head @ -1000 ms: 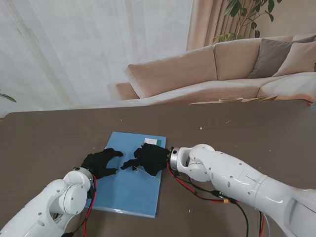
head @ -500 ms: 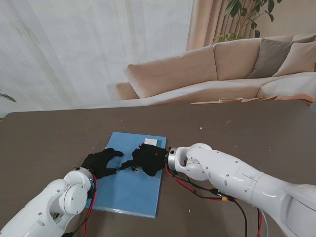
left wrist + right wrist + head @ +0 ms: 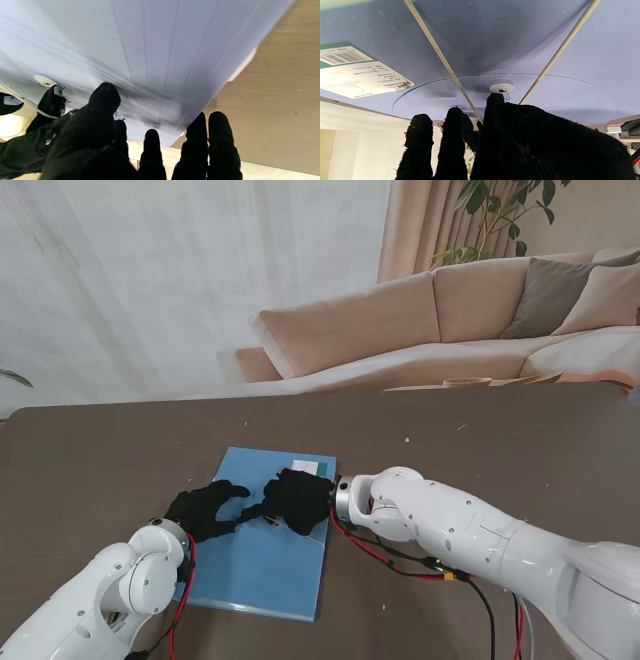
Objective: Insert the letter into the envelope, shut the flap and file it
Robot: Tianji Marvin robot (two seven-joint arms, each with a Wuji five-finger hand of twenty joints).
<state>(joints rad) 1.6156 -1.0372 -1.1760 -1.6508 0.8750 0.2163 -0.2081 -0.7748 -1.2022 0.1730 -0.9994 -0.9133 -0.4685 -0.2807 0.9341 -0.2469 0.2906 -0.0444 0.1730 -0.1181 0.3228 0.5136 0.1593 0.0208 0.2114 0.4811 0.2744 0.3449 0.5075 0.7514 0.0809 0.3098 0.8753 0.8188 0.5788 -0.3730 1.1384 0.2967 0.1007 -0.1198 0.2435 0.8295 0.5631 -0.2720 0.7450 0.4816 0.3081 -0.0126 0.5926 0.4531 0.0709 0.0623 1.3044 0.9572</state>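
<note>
While both black-gloved hands rest on it, the blue envelope [image 3: 262,550] lies flat on the brown table [image 3: 520,460], toward the near edge and a little left of the middle, its long sides running away from me. The left hand [image 3: 203,510] sits on the envelope's left part, fingers spread and pressing down on the blue surface with nothing gripped between them; in the left wrist view its fingertips [image 3: 106,96] touch the sheet just beside a small round white button [image 3: 45,80]. The right hand [image 3: 295,498] lies over the envelope's right part near the far edge, index finger stretched toward the left hand, the two hands touching at the fingertips. In the right wrist view its fingers [image 3: 495,98] are drawn together at a white round fastener [image 3: 502,88] on the rounded flap [image 3: 505,97], and a thin pale string [image 3: 440,53] runs past them (whether the fingertips actually pinch that string I cannot tell). A white label [image 3: 307,467] with a barcode sits at the envelope's far right corner, just beyond the right hand. The letter itself is not visible in any view. Beyond the table's far edge stands a beige sofa [image 3: 420,330].
</note>
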